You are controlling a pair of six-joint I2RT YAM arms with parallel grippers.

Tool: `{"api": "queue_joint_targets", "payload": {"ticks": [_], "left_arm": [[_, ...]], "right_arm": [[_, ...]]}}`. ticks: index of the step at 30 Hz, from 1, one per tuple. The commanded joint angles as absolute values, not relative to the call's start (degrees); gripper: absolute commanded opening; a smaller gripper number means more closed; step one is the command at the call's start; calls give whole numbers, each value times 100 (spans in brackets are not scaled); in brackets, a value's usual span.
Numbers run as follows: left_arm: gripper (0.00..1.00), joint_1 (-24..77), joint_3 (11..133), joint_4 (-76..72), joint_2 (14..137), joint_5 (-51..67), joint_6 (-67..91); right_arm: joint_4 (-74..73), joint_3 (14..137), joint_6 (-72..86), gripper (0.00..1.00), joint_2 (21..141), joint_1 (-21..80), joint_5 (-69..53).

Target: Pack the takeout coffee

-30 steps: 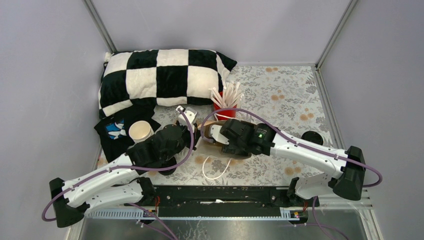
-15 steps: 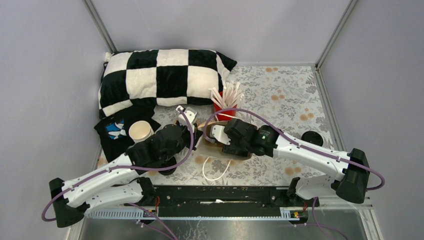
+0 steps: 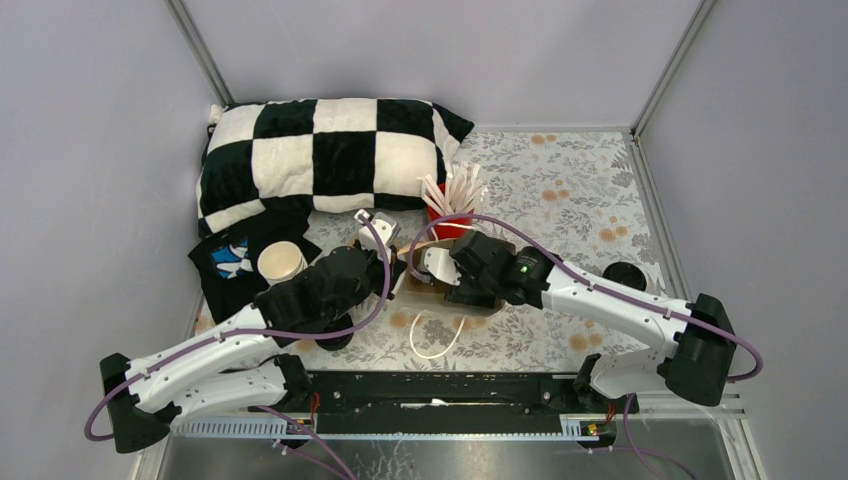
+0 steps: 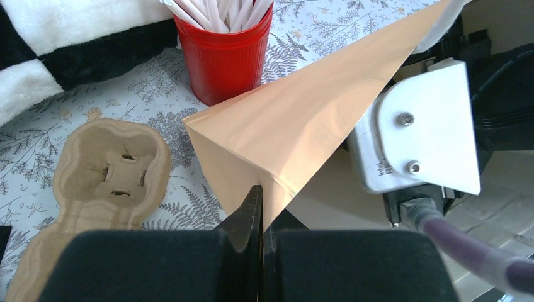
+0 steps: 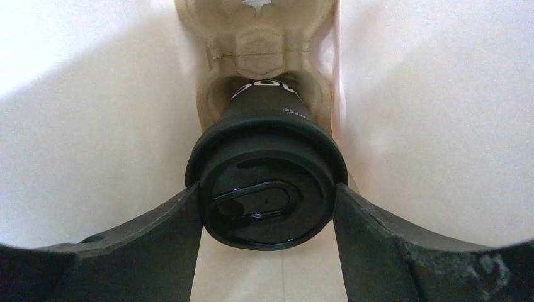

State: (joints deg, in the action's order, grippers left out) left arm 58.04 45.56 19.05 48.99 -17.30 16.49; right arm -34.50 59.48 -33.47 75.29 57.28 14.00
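Takeout coffee cup [image 5: 258,157] of dark paper with a round black plastic lid sits inside the tan paper bag [image 4: 302,126], its base in a socket of a moulded beige pulp carrier [image 5: 252,44] — the right gripper [image 5: 267,211] clasps it at the lid, one finger on either side. The left gripper [image 4: 260,211] is pinched closed on the bag's folded edge. Near the bag, a red ribbed plastic cup [image 4: 223,60] of white sticks stands on the floral counter [image 4: 63,126].

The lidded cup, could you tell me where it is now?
Right wrist view, centre: the cup is gripped by the right hand, its base in a carrier socket inside the bag.
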Motion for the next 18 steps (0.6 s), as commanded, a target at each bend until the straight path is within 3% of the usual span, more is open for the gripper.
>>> {"api": "queue_joint_targets", "payload": {"ticks": [1, 18], "left_arm": [[0, 5802, 4852, 1982, 4960, -1641, 1705], [0, 5804, 5168, 2421, 5076, -2185, 1845]], "right_arm": [[-3741, 6190, -3826, 27, 7829, 5670, 943], [-3660, 5963, -3990, 27, 8991, 5510, 431]]}}
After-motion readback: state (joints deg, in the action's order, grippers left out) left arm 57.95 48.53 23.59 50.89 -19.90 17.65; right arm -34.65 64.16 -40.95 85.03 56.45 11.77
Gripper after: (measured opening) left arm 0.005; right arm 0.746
